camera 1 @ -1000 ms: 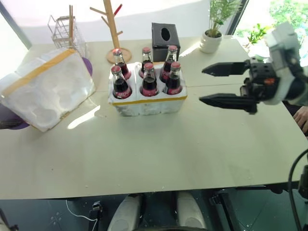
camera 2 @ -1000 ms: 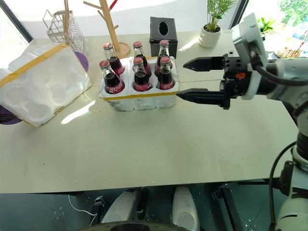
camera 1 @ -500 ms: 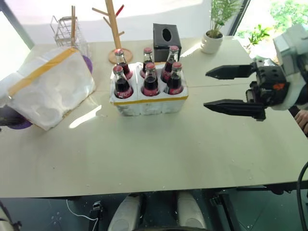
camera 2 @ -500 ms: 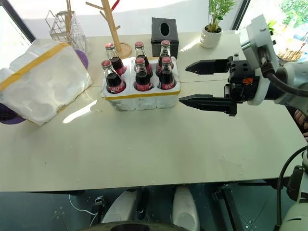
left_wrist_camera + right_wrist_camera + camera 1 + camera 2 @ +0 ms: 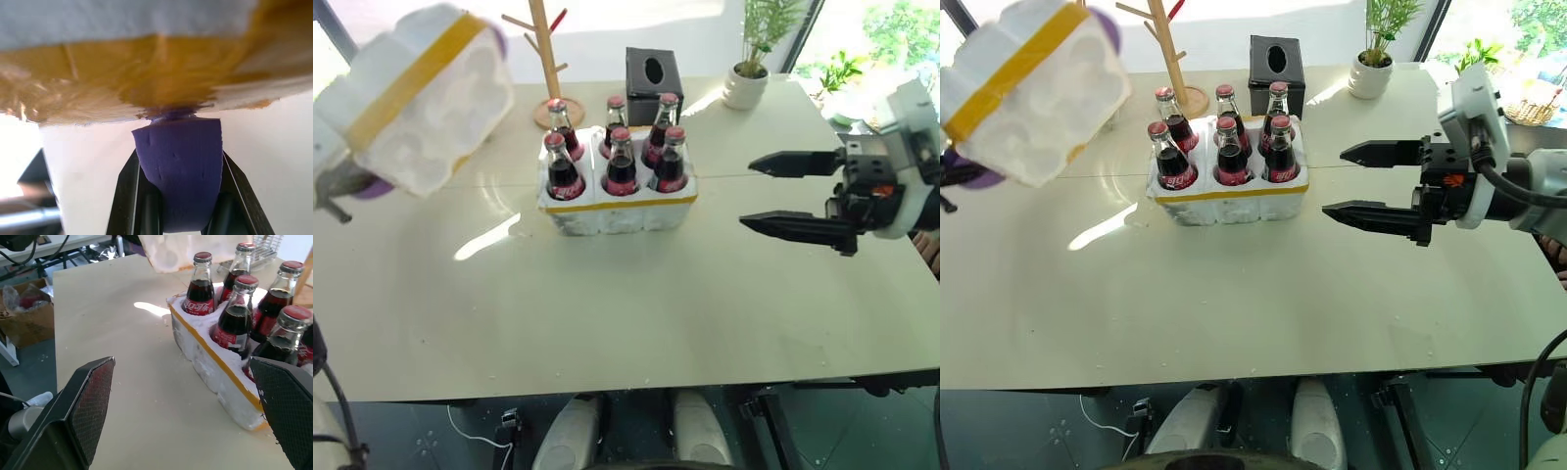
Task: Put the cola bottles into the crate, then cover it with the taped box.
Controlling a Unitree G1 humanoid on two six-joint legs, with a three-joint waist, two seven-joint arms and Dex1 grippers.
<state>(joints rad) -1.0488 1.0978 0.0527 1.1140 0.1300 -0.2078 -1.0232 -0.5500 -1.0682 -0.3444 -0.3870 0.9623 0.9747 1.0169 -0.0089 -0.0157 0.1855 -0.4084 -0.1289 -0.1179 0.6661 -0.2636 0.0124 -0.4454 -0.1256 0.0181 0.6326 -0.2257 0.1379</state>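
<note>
I see the pale table (image 5: 636, 313) spanning most of the head views. The taped box (image 5: 421, 98) is up in the upper left of the frame, lifted off the tabletop and tilted, its yellow tape band running diagonally and its hollow, moulded inside facing me. My left gripper (image 5: 178, 215) is clamped shut on the purple tab sticking out from the taped box's side; in the left wrist view its black fingers pinch the tab by the taped foam edge. The crate (image 5: 617, 201) sits just above the centre of the frame, yellow band along its near side, with all six cola bottles (image 5: 620, 162) standing upright in its holes. My right gripper (image 5: 778, 196) hangs at the right of the frame, beside the crate but apart from it, fingers spread wide and holding nothing.
</note>
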